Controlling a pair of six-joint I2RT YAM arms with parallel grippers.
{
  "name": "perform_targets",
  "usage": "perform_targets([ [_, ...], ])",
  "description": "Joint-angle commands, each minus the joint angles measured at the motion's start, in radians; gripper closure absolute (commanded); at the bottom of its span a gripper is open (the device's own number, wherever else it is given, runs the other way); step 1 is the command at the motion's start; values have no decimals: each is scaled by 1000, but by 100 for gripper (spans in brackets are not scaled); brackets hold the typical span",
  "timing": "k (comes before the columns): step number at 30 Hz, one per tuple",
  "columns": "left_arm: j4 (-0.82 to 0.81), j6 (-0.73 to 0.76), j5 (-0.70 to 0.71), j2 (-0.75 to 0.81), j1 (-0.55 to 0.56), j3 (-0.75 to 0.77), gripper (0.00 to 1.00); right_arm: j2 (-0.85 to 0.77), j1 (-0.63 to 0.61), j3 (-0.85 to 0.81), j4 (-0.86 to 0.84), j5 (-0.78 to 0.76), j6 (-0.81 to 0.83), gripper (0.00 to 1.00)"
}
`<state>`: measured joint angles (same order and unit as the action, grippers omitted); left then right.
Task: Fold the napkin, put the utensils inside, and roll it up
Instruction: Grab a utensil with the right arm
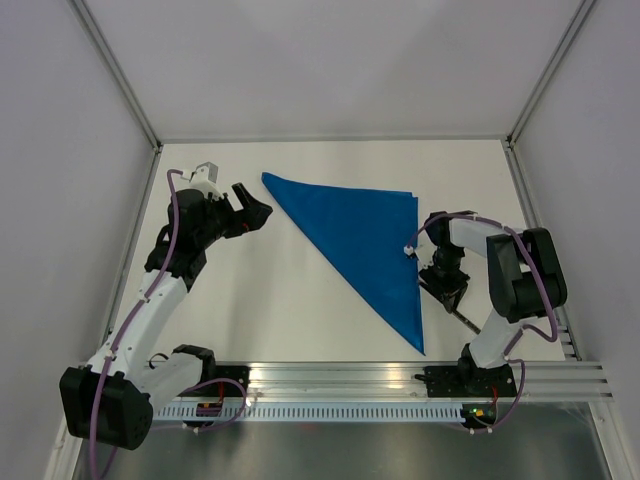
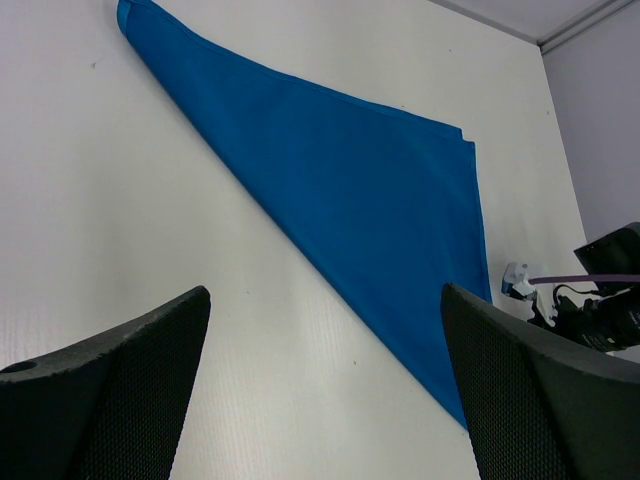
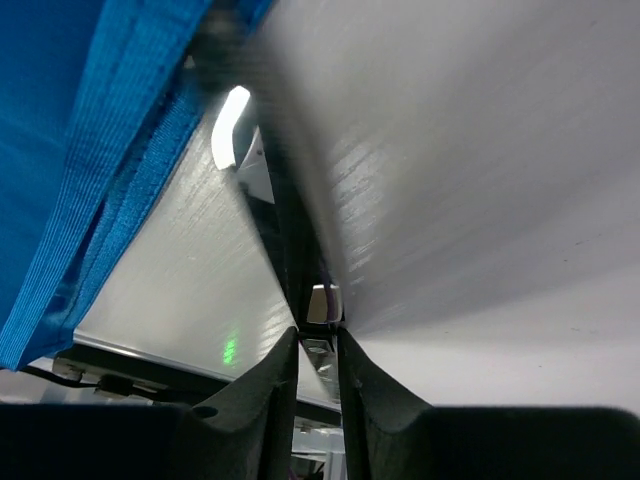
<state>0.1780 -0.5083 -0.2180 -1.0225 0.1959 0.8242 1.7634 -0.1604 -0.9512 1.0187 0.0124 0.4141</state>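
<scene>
Napkin (image 1: 365,240), bright blue and already folded into a triangle, lies flat on the white table (image 1: 250,310) between the two arms. Its long fold runs from the far left corner down to a near point by the right arm's base. The left gripper (image 2: 325,292) hovers off the cloth's far left corner, fingers spread wide and empty. The right gripper (image 3: 318,335) sits just beside the triangle's straight right edge, its fingers drawn narrow on what appears to be the knife (image 1: 462,320), a slim dark sliver trailing toward the near rail. The wrist view is too blurred to confirm how firm the hold is. The folding looks done and the knife not yet laid inside. The thin fabric is likely light and limp, apt to drag or unfold if pushed, so a pinch at a corner or along the doubled hem would serve best. The knife, stiff and slender, probably rides most securely held by its handle and could slip on the smooth tabletop.
</scene>
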Motion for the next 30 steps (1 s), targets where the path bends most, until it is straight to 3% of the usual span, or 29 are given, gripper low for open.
perform_targets([
  [1, -9, 4, -9, 19, -6, 47, 0, 64, -13, 77, -433, -158, -24, 73],
  [10, 11, 7, -6, 32, -6, 64, 0, 48, -10, 69, -489, -180, -35, 82],
  [15, 15, 13, -3, 30, -6, 73, 0, 70, 31, -26, -476, -169, -46, 100],
  [30, 23, 13, -1, 7, -6, 96, 0, -27, 61, -156, -385, -85, -67, 100],
])
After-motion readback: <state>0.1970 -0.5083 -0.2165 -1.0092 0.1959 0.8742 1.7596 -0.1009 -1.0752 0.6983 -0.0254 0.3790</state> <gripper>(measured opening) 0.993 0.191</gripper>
